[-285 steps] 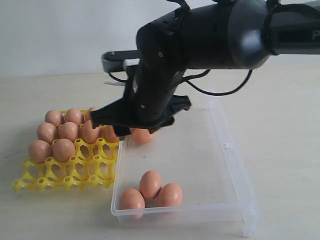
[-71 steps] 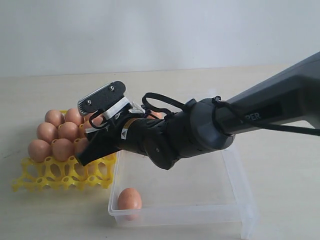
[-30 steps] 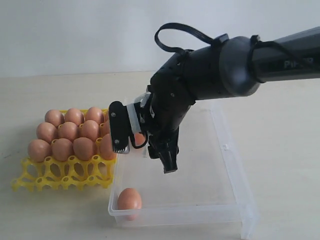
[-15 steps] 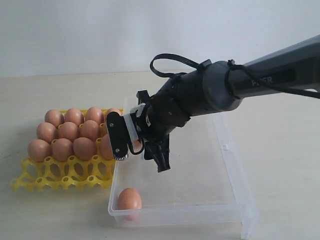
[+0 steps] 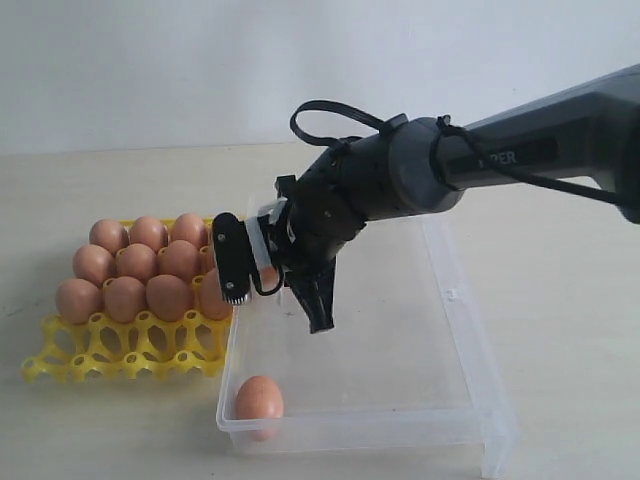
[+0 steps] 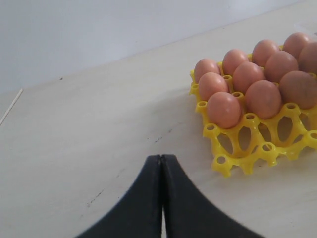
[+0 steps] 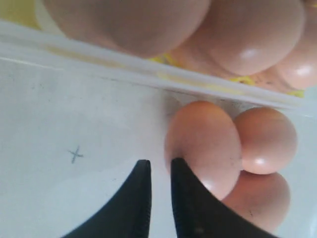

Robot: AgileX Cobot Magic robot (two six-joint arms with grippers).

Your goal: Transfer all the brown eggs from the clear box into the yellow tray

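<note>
- Exterior view: the right arm comes in from the right and reaches across the clear box (image 5: pixel 400 340), wrist bent so the right claw (image 5: pixel 277 313) points down near the box's wall by the yellow tray (image 5: pixel 120 350).
- The tray's far rows are filled with brown eggs (image 5: pixel 135 265). One egg (image 5: pixel 259 400) lies in the box's near corner, well apart from the claw.
- Left wrist view: the left claw (image 6: pixel 162 157) hangs over bare tabletop (image 6: pixel 89 139), its fingers pressed together on nothing, and the tray (image 6: pixel 220 163) is off to one side.
- Right wrist view: the right claw (image 7: pixel 157 166) shows a narrow, empty gap. One finger (image 7: pixel 185 198) sits just beside a cluster of three eggs (image 7: pixel 200 144) against the box wall (image 7: pixel 99 64).
</note>
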